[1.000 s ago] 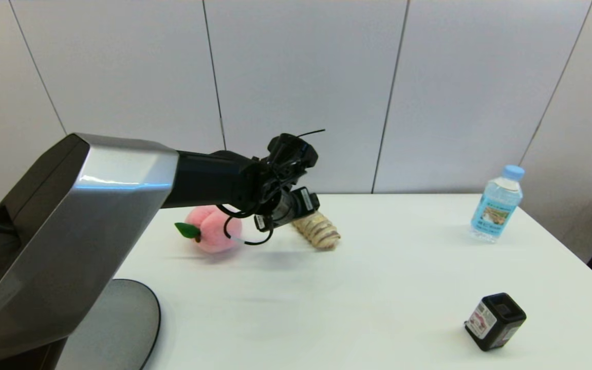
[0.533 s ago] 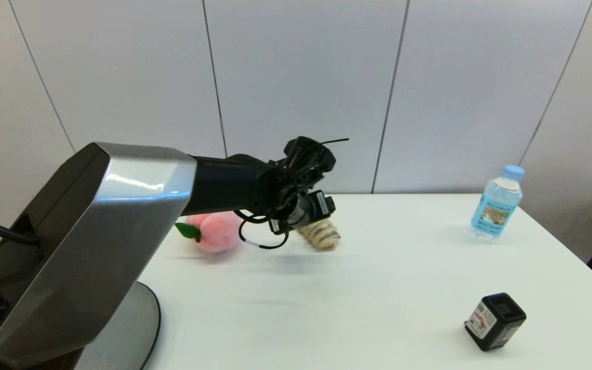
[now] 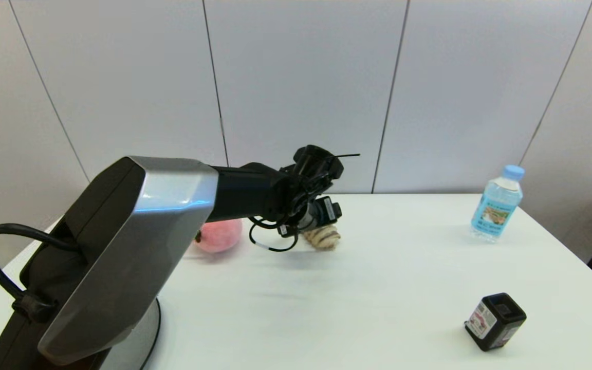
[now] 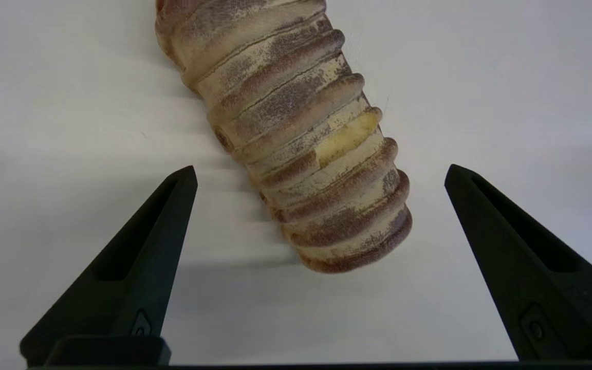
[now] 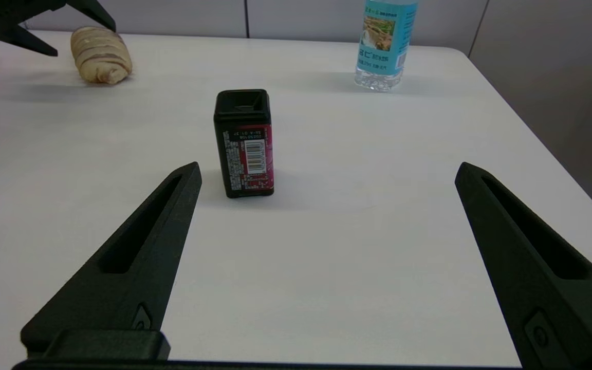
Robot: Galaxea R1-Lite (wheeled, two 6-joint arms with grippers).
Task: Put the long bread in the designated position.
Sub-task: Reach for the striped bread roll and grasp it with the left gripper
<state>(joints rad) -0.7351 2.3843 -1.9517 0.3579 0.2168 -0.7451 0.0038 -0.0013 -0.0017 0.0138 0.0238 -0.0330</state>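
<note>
We are hovering our left gripper (image 4: 319, 172) with its fingers spread wide and empty, just above the near end of the long bread (image 4: 296, 139), which is lying flat on the white table (image 3: 378, 288) just right of the pink peach (image 3: 220, 235); its long axis is running away from the gripper, crossing the finger gap. Right of the bread, open tabletop is stretching toward the water bottle (image 3: 496, 209) and the black box (image 3: 495, 321). Our right gripper (image 5: 327, 169) is waiting beside that box, also wide open, much farther from the bread.
</note>
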